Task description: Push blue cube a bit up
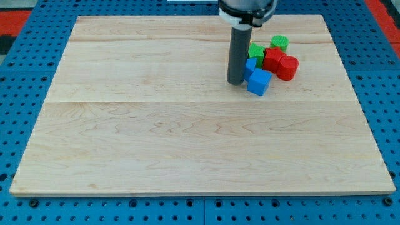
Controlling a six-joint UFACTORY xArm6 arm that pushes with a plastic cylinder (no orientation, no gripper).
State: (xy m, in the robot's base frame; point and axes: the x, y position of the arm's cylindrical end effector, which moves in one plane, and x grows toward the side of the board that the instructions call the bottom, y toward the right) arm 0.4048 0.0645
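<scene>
The blue cube (259,82) lies on the wooden board (187,125) at the view's upper right, at the lower edge of a tight cluster of blocks. My tip (236,82) is just left of the blue cube, close to it or touching it. A second blue block (250,65) sits right above the cube, partly hidden by the rod. Behind them are a green star-like block (257,50), a green cylinder (279,42), a red block (272,59) and a red cylinder (287,67).
The wooden board rests on a blue perforated table (25,75). The arm's dark body (245,11) hangs over the board's top edge above the cluster.
</scene>
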